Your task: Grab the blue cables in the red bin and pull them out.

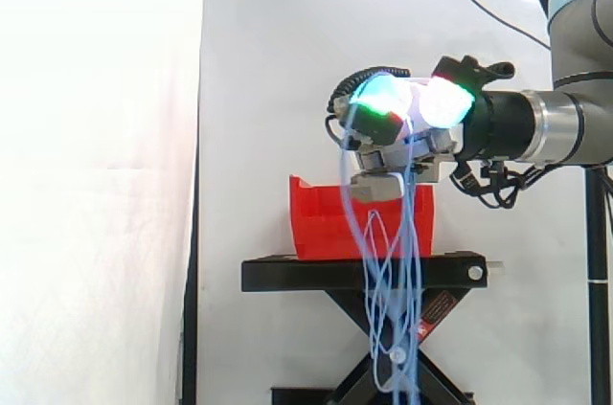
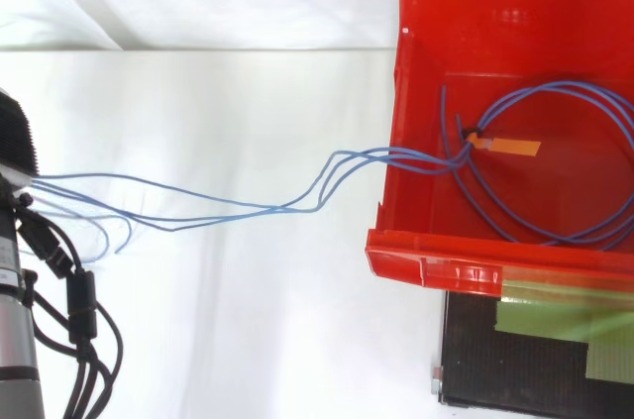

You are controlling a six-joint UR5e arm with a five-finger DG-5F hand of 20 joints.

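"So, what does the hand [image 1: 388, 151] hold?"

"Blue cables [image 2: 396, 156]. Its fingers are curled tight round a bunch of thin, glossy strands, with its glowing pads [image 1: 378, 96] cyan and green above them. In the side view the hand hangs over the right end of the red bin [image 1: 321, 218]."

"And where do the cables lie?"

"Long loops drop from the hand past the black scissor stand [image 1: 316, 273]. From above, strands cross the bin's left wall and join a loose coil on its smooth plastic floor."

"Any labels?"

"A flat orange tag [image 2: 510, 147] sits on the coil, and there is a red sticker [image 1: 436, 310] on the stand. No print on either can be read."
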